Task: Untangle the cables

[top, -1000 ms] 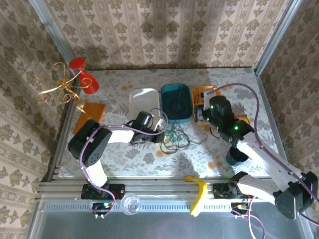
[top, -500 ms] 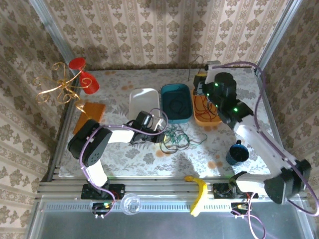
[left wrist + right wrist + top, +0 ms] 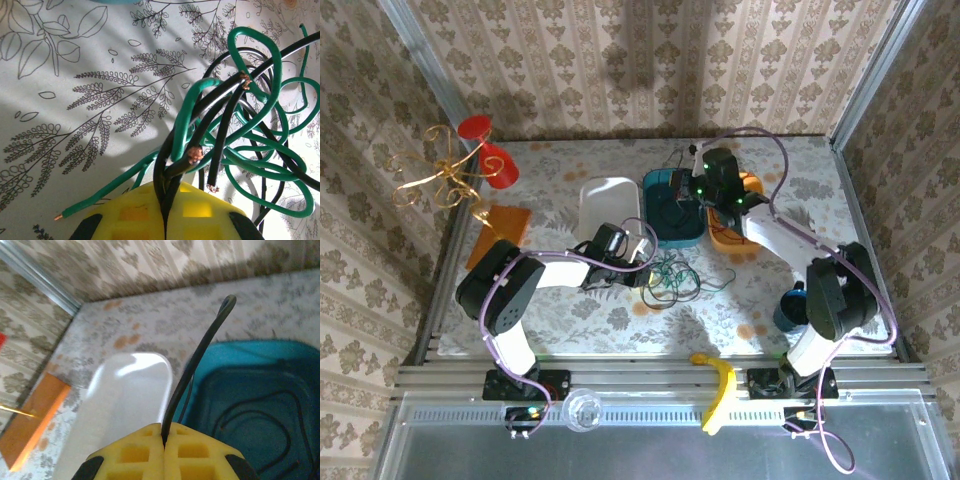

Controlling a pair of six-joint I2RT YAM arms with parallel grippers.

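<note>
Honestly, left gripper (image 3: pixel 165 215) clamped green-black tangle (image 3: pixel 192 155), right gripper (image 3: pixel 164 437) pinched black wire (image 3: pixel 194 362) at 12 o'clock; yank could've tightened knots.

tangled green and black cables (image 3: pixel 670 279), bare-ended

Green cable (image 3: pixel 260 165): loops cut off at the right edge, left wrist view.
Black cable (image 3: pixel 200 355): lower end hidden inside the right gripper (image 3: pixel 163 437); blurred.
Teal tray (image 3: pixel 280 385): cut off at right.
Cable tangle (image 3: pixel 670 278): strands too small to separate from above.
</note>
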